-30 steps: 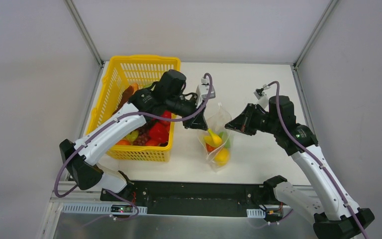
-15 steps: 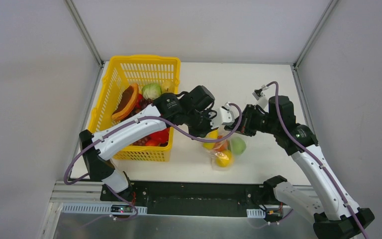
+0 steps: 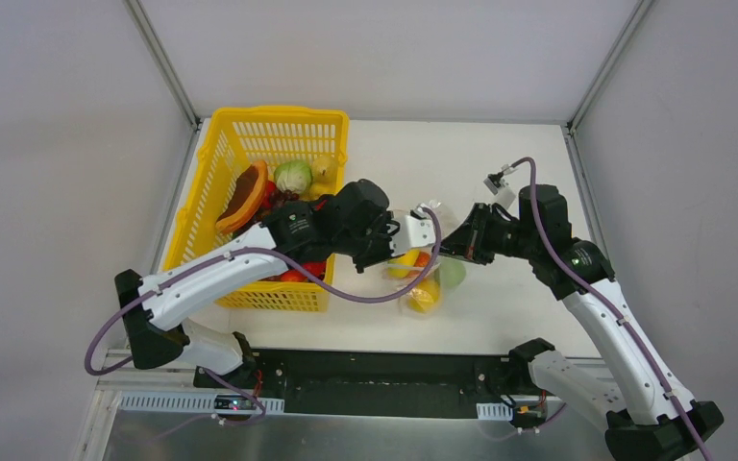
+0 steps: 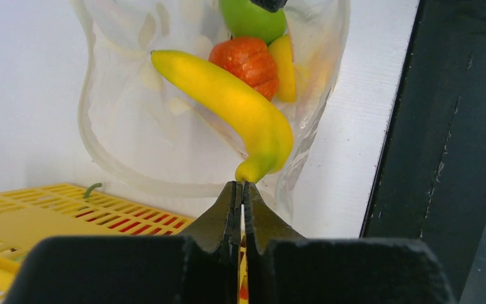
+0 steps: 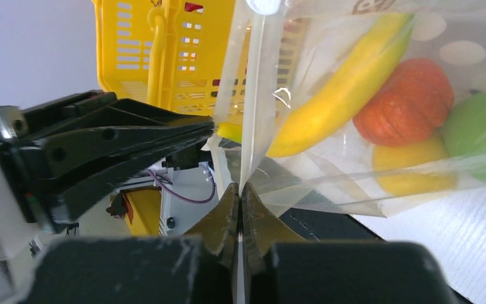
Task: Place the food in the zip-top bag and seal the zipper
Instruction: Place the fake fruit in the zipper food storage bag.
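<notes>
Right gripper (image 5: 240, 189): jaws pressed together on the bag (image 5: 304, 183), exactly at its edge strip, the zipper (image 5: 254, 95), rising out of the tips. Left gripper (image 4: 240, 189): jaws closed too, tips just under the end of the banana (image 4: 228, 101), against the film; cannot tell if pinching it or only touching. Bag held up between the two, over the table (image 3: 500, 154), just right of the basket (image 3: 250, 125).

Changed within the last second:
- With the left arm (image 3: 221, 274), a drop from above the bag and a turn sideways, now pointing at the right gripper, tips close together.
- With the bag, hardly any change, still hanging upright, mouth up, food at its bottom.
- On the right side, hardly any move.

Probably a sign of filling finished for now and work passing to the mouth edge, sealing next. Still much food in the basket, so task judged only partly done.

Counted: two arms, one bag, one basket.
- Inside the bag: one banana, one orange piece (image 4: 247, 60), one green piece (image 4: 250, 19), at least one more yellow piece (image 5: 411, 174).
- In the basket: one cabbage (image 3: 293, 176), one pale piece (image 3: 323, 168), one brown slice (image 3: 243, 195), plus red bits (image 3: 309, 269) half under the left arm, not countable.
</notes>
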